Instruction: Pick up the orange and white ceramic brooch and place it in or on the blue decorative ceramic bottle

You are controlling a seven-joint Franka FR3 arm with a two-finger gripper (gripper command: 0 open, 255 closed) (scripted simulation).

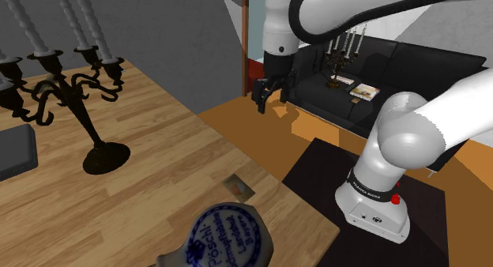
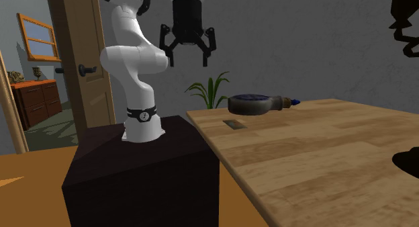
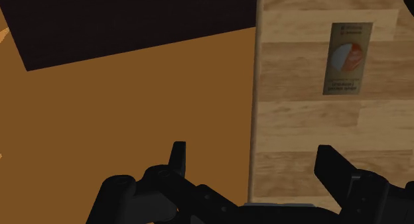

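Orange-and-white brooch flat on wooden table, near blue bottle, which lies on its side. Gripper empty, fingers wide apart, high, well apart from bottle. Nothing done yet: approach, grasp, placing all left.

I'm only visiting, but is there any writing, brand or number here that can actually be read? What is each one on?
"Pöschl": large blue letters on the round white face of the bottle.
Smaller blue words in lines beneath that name: too blurred to read.
Lines of print on the brooch, above and below its orange and white disc: too small to read.
White lettering on the black band above the robot's foot: too small to read.
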